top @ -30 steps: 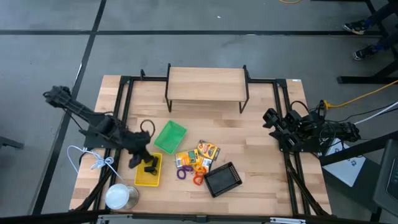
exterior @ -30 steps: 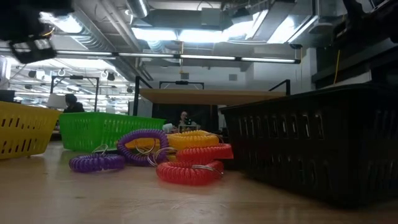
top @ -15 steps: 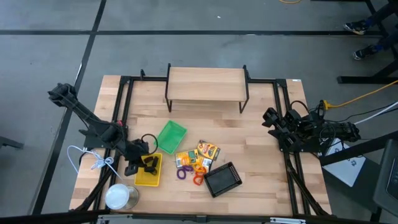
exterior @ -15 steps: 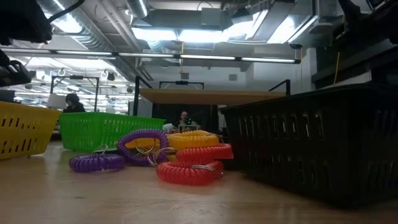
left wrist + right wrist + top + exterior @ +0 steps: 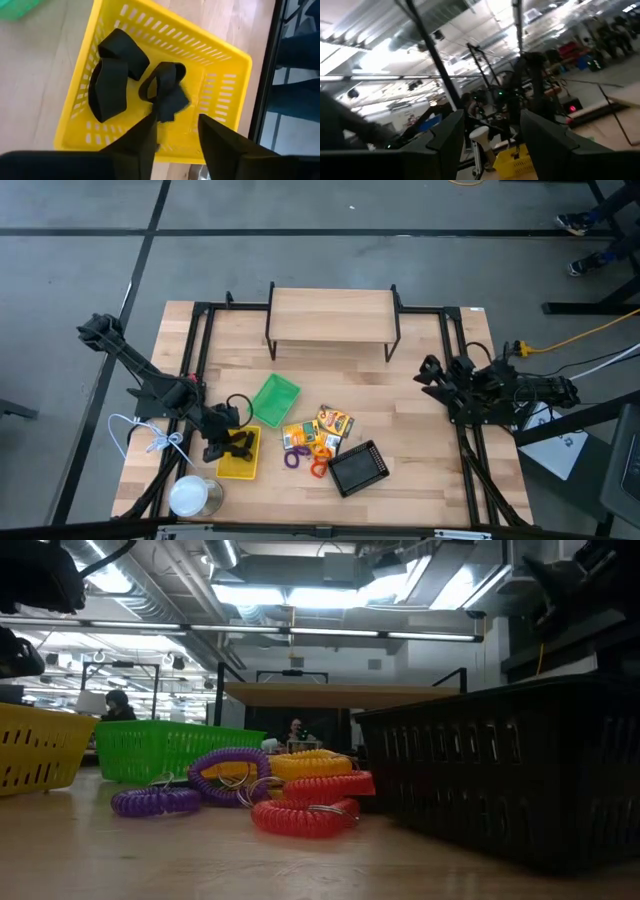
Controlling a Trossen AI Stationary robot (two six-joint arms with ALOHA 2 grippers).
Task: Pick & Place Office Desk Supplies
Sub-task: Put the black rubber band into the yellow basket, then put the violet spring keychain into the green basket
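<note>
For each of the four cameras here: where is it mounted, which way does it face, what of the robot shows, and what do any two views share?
High view: overhead, facing straight down; both arms show, left gripper over the yellow tray, right gripper waiting at the table's right side.
Low view: table height, facing level past coiled loops and the black mesh tray; dark arm parts show top left.
Left wrist view: above the yellow tray, looking down at black clips; open fingers show.
Right wrist view: facing the room; open fingers show.
Shared: the yellow tray appears in the high, low and left wrist views.
</note>
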